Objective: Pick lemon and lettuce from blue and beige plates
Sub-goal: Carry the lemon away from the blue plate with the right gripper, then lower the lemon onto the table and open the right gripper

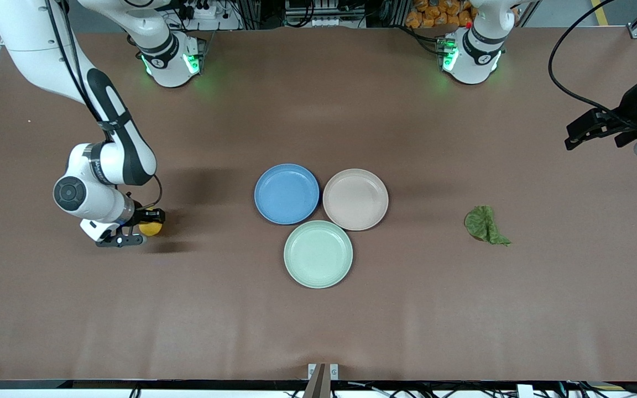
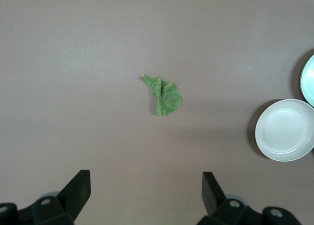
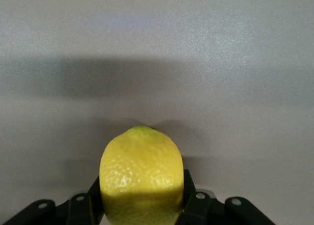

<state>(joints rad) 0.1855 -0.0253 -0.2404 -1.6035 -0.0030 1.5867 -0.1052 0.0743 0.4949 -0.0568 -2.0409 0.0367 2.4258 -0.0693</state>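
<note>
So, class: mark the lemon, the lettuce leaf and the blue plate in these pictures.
lemon [image 3: 141,178]: right wrist view, middle of its peel.
lettuce leaf [image 1: 484,224]: front view, centre of the leaf.
blue plate [image 1: 286,193]: front view, bare middle of the plate.

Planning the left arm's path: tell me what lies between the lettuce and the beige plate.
Nothing: in the front view, only bare brown table separates the lettuce from the beige plate; the left wrist view agrees.

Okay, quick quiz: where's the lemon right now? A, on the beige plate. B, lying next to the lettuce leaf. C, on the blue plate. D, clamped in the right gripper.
D: the right gripper is shut on the lemon low over the table toward the right arm's end, well away from the bare blue plate, beige plate and lettuce leaf.
</note>
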